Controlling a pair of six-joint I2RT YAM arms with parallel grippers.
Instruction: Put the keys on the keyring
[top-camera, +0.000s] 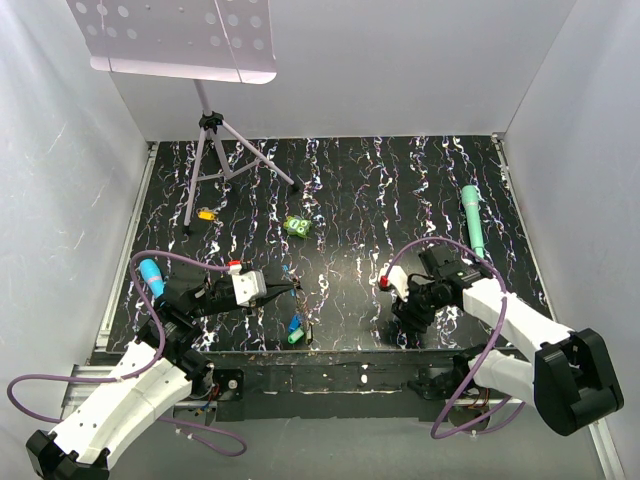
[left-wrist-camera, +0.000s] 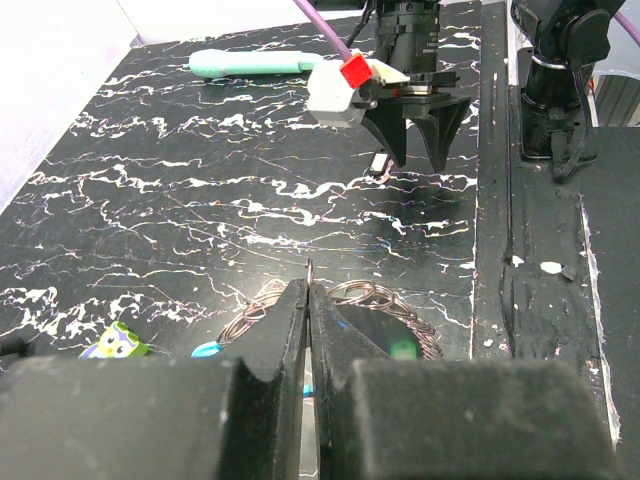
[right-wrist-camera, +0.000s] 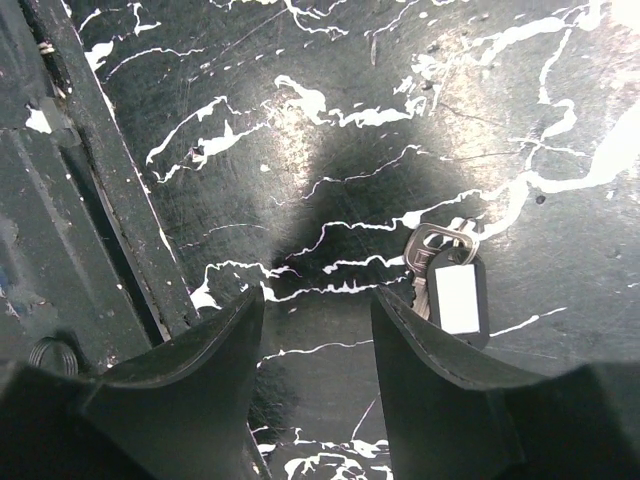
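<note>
Overhead: left gripper (top-camera: 288, 289) sits front-centre, right gripper (top-camera: 408, 318) front-right. Left wrist: claw clamped together on thin grey metal keyring (left-wrist-camera: 360, 291); hold it level. Right wrist: claw apart, small silver key with black tag (right-wrist-camera: 452, 292) just right of gap; shift right before you close.

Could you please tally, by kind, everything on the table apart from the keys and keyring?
Tripod stand: 1
Teal marker: 1
Blue cylinder: 1
Green toy: 1
Orange-yellow piece: 1
Total: 5
</note>
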